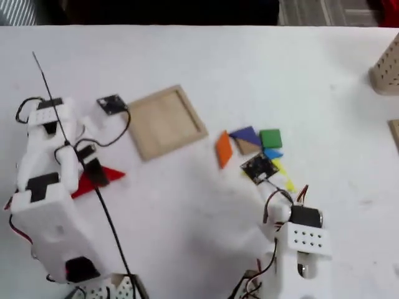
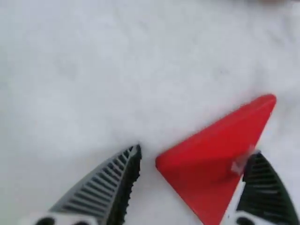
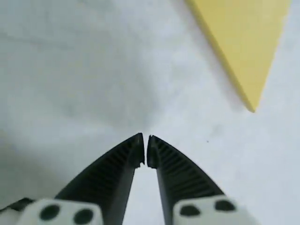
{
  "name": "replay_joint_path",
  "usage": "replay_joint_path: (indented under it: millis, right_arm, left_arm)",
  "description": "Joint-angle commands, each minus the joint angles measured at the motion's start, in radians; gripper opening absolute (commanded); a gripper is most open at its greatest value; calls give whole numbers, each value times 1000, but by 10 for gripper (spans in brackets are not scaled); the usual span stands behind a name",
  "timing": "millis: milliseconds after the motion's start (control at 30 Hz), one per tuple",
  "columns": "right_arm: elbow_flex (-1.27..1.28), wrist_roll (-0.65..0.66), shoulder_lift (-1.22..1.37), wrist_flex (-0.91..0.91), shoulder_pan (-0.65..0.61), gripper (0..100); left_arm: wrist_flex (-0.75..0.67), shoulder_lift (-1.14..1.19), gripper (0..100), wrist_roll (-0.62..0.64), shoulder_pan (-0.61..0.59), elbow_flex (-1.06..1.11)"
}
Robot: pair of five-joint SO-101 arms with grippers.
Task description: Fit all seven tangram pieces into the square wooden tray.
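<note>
Risk: left gripper point(image 2: 195, 153), jaws wide apart, straddles the red triangle point(image 2: 213, 161) ungrasped; closing off-centre may skid it away. Right gripper point(image 3: 146, 143) pinched together, empty, near yellow triangle point(image 3: 243, 37).

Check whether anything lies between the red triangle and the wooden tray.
Nothing on the table does. The red triangle sits inside the open left gripper; that arm's cable hangs above the stretch toward the tray.

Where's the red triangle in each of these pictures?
High view: the red triangle lies left of the wooden tray, partly under an arm.
Left wrist view: the red triangle sits between the open fingers of the left gripper.
Right wrist view: a yellow triangle instead, beyond the right gripper.
Shared landmark: the white table.
</note>
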Motion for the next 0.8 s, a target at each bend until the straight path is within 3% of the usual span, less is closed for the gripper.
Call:
replay_joint_path:
  millis: [0, 300, 767]
  right_arm:
    - [-5, 12, -15, 10, 13, 19]
    - [-5, 14, -15, 10, 13, 19]
    - [-5, 38, -15, 13, 15, 19]
  left_arm:
    - [-84, -97, 344, -26, -50, 146]
    - [-233, -401, 348, 11, 4, 417]
    - [-279, -378, 365, 9, -30, 428]
